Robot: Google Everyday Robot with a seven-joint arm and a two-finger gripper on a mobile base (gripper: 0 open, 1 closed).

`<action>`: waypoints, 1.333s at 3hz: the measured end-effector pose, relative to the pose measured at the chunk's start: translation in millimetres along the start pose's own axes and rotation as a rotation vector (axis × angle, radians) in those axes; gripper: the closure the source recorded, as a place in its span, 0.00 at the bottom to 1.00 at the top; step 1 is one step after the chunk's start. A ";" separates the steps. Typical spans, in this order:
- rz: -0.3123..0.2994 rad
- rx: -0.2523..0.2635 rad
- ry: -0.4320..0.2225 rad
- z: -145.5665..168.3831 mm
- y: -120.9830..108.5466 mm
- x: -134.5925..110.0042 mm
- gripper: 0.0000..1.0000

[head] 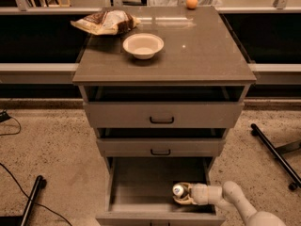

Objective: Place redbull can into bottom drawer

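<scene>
The redbull can [178, 190] shows its shiny round top inside the open bottom drawer [141, 192], toward the drawer's right front. My gripper [184, 193] reaches in from the lower right, low in the drawer, and its fingers [185, 200] are opening around the can. The can's body is mostly hidden by the gripper and its own top. The two upper drawers with black handles are a little open.
A cream bowl [143, 45] and a chip bag [106, 22] lie on the cabinet top [202, 55]. An orange ball [191, 3] sits at the back. A black leg [275, 154] crosses the floor at right; a cable and stand foot [33, 194] lie at left.
</scene>
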State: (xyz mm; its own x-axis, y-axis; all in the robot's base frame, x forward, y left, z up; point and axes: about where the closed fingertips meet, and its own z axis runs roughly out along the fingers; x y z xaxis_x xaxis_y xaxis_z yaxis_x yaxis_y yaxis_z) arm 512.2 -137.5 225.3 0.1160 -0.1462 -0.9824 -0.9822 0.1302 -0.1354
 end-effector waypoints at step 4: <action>0.000 0.000 0.000 0.1 0.0 0.0 0.00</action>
